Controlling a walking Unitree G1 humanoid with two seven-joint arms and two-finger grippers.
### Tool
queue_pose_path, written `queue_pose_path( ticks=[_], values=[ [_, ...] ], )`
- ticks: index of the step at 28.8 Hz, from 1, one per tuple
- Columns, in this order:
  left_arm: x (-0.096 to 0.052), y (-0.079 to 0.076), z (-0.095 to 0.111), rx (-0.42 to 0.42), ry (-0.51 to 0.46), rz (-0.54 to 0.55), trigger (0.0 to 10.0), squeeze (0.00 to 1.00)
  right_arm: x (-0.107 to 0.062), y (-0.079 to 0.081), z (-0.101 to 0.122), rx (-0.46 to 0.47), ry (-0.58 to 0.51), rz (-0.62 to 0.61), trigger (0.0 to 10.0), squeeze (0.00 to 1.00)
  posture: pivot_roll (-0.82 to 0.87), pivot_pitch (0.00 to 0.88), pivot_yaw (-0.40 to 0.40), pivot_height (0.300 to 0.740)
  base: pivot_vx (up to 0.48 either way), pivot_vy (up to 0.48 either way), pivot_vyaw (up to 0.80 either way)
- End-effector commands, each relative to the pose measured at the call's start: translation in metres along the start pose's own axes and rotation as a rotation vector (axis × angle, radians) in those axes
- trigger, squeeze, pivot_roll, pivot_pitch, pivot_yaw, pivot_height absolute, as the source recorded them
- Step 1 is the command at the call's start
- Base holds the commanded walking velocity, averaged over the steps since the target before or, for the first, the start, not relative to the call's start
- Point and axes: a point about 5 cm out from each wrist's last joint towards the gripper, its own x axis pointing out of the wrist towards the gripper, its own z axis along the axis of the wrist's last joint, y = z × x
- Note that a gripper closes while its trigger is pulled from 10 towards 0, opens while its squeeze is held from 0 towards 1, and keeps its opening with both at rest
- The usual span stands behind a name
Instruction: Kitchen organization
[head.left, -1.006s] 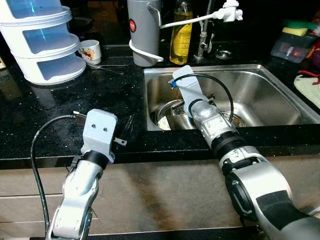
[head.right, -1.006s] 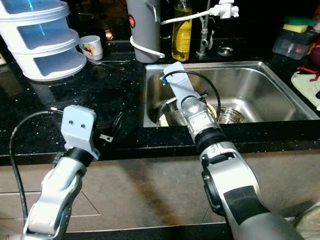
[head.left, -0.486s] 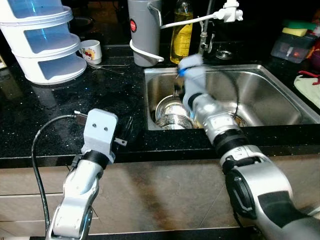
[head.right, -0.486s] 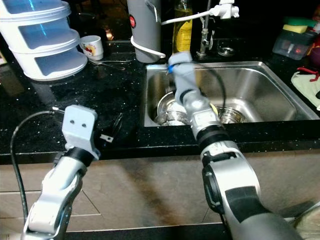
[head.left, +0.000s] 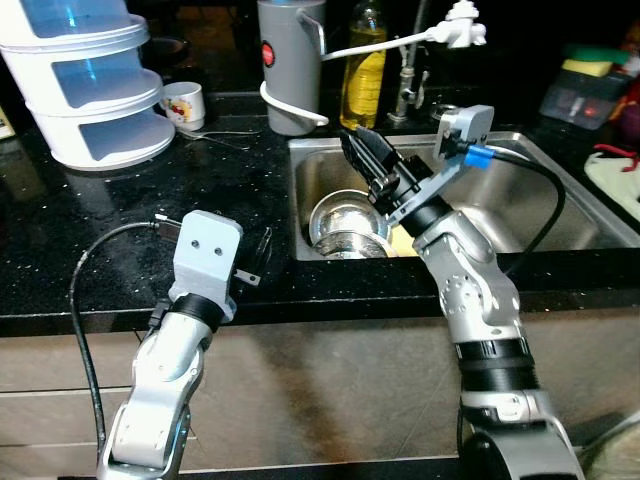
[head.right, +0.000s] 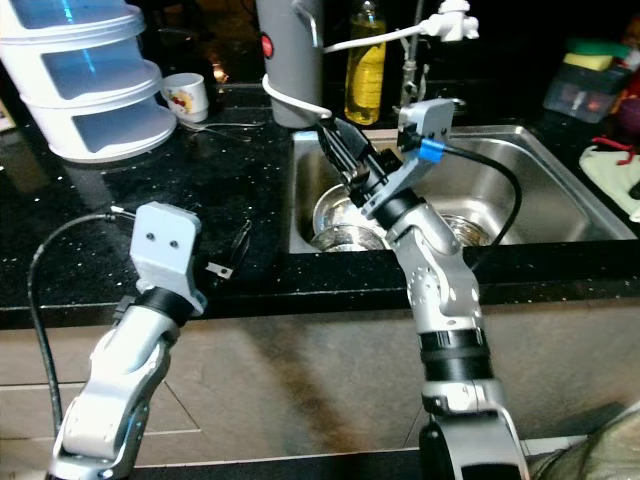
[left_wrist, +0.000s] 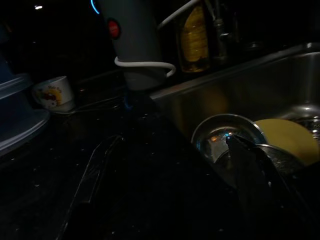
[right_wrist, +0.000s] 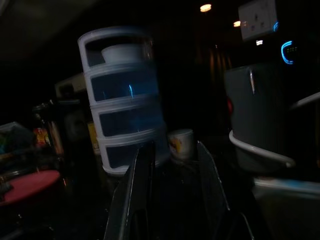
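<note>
The right gripper (head.left: 362, 158) is raised above the left half of the sink (head.left: 560, 200), its two black fingers spread apart with nothing between them and pointing toward the counter's left side. Directly below it, on the sink floor, sits a round steel bowl (head.left: 347, 222), shiny and seemingly empty, with a yellow plate (left_wrist: 289, 140) lying against the side of it farther from the left gripper.

Beyond the right gripper's fingertips stands a stack of white tubs with translucent blue walls (right_wrist: 127, 100); what they hold cannot be made out. A small white cup with a printed picture (head.left: 183, 102) sits just beside the stack, and a grey kettle (head.left: 290, 65) and a bottle of yellow liquid (head.left: 364, 70) stand near the sink's back rim.

The left gripper (head.left: 255, 262) rests low over the black counter (head.left: 120, 220), just beside the sink's left edge, fingers parted and empty.
</note>
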Motion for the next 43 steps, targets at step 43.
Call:
queue_pose_path(
  ticks=[43],
  values=[
    [-0.014,-0.007,-0.021,0.038,0.105,-0.013,10.0,0.0,-0.081,0.021,-0.036,0.073,0.204,-0.165,10.0,0.0,-0.03,0.0,0.025,0.74,-0.11,0.0,0.0]
  ],
)
